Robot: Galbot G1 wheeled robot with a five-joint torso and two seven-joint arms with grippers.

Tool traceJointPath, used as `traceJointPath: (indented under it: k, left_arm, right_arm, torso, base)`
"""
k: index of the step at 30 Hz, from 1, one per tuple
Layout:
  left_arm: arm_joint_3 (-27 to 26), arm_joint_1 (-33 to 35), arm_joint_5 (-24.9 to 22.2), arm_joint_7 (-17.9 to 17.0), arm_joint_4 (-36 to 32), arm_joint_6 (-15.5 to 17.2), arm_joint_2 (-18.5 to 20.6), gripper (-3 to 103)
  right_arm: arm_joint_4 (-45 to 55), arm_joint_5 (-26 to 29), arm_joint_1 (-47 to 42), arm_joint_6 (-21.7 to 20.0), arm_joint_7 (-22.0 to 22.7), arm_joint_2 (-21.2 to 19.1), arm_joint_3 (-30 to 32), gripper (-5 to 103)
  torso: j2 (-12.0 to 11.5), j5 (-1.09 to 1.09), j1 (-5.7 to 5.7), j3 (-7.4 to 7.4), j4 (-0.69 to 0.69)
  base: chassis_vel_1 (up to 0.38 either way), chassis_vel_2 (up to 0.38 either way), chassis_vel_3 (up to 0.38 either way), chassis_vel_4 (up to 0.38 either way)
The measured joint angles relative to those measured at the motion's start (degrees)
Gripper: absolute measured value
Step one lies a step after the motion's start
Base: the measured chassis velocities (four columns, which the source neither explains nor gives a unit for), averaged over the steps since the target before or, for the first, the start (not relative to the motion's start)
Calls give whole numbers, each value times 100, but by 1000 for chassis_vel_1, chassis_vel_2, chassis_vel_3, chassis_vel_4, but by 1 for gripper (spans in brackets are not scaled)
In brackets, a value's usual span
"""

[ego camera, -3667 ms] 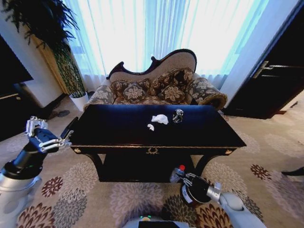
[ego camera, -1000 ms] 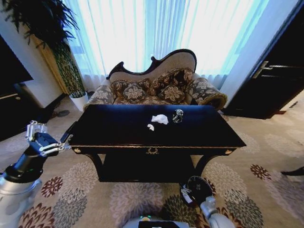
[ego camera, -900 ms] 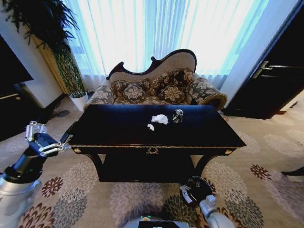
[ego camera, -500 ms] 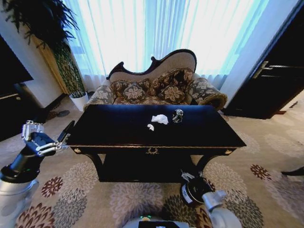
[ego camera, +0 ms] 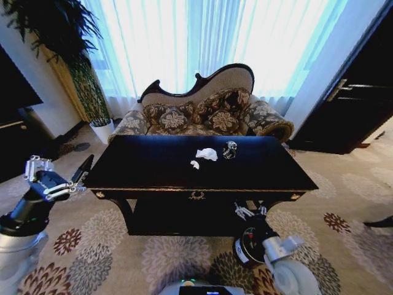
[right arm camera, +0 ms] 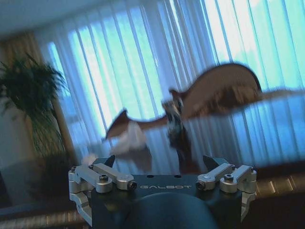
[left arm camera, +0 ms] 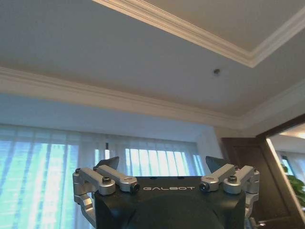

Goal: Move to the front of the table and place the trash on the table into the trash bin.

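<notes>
Trash bin [ego camera: 249, 244] now sits below the risen right gripper [ego camera: 249, 211], jaws released and empty.

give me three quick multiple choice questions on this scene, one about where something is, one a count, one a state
1. Where is the trash bin?
A. on the sofa
B. on the floor at the table's front right
C. on the tabletop

2. How many white paper balls lie on the table?
A. two
B. five
C. none

3. How is the left end effector?
A. shut on a bottle
B. resting on the tabletop
C. open, held off the table's left end

Answers:
1 B: the head view shows the bin on the carpet by the right leg, near the right end effector.
2 A: a larger paper ball and a smaller paper ball sit beside a small dark shiny item.
3 C: its fingers are spread and hold nothing.
</notes>
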Motion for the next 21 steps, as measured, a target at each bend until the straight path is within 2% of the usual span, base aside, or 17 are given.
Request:
traceJointPath:
  k: [2,3,6,8,12,17,21]
  left_arm:
    - [-127,48,-32,-129,13,-11,-55,100]
    - [-127,48,-32,-129,13,-11,-55,100]
    - [-308,128,-80,-230,45,-59,-105,100]
    - [-339,141,-94,-240,44,-68,-112,100]
    - [-327,115,-122,-340,-113,-1,-88,100]
    - [-252,25,-146,-421,-185,112,35,100]
    - [-246,-22,-168,-432,-126,115,152,100]
  right_arm:
    - [91,75,139,69,128,-254,-9,100]
    - [91,75,139,69,128,-254,-9,100]
    - [214,255,532,229,398,-739,-132,100]
    - [231,250,688,277,511,-839,-202,100]
    - [284,-184,1271,84,884,-969,-463,100]
    - [200,-606,1462,-183,1024,-1038,-489,100]
    - [-173,-938,1671,-258,1097,-1322,-541,100]
  torso:
    - [0,0,0,0,0]
    - [0,0,0,0,0]
    - [0,0,0,0,0]
    - [0,0,0,0,1]
    - [-1,0,0,1,2]
    - [0,0,0,0,-1]
    - [0,0,1,1,-1]
  base:
    - [0,0,0,0]
    - [0,0,0,0]
    - [0,0,0,0]
    - [0,0,0,0]
    - [0,0,0,0]
    - [0,0,0,0]
    - [0,0,0,0]
